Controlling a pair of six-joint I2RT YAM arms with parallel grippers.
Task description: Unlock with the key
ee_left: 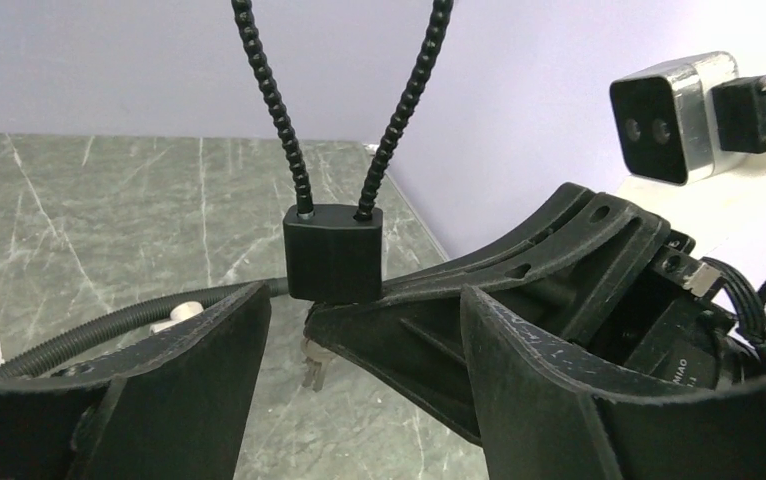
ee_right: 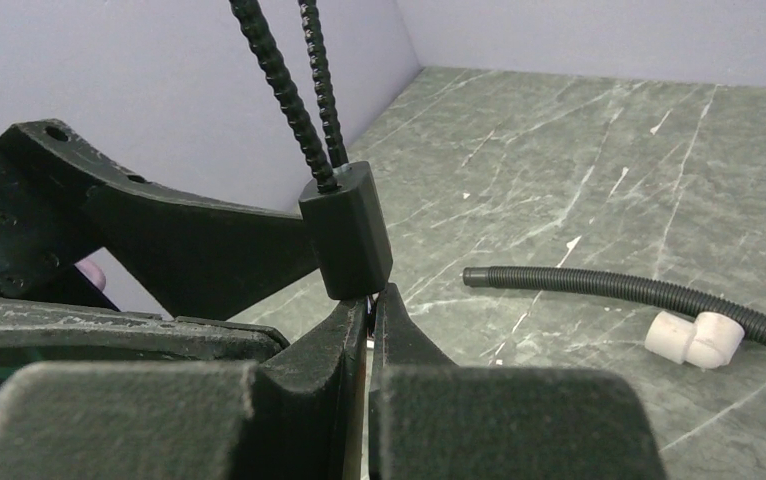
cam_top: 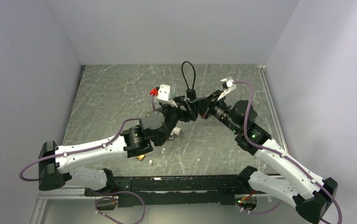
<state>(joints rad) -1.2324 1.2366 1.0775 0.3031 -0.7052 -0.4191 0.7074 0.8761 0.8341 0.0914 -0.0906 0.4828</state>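
A black cable lock (cam_top: pixel 190 95) hangs above the table, its beaded cable loop (cam_top: pixel 188 74) standing upright. Its black body (ee_left: pixel 334 255) sits just past my left gripper (ee_left: pixel 364 293), whose jaws stand wide apart on either side and touch nothing. My right gripper (ee_right: pixel 371 305) reaches under the lock body (ee_right: pixel 349 230) from the right and is shut on the key. A thin silvery part of the key (ee_left: pixel 311 365) hangs below the right gripper's fingers (ee_left: pixel 499 275); the rest of it is hidden between them and in the lock.
A black corrugated hose (ee_right: pixel 639 295) lies on the marbled green table (cam_top: pixel 120 93) with a white elbow fitting (ee_right: pixel 694 338) beside it. A brass padlock (cam_top: pixel 141 157) and a small white scrap (cam_top: pixel 151 162) lie near the left arm. Grey walls close three sides.
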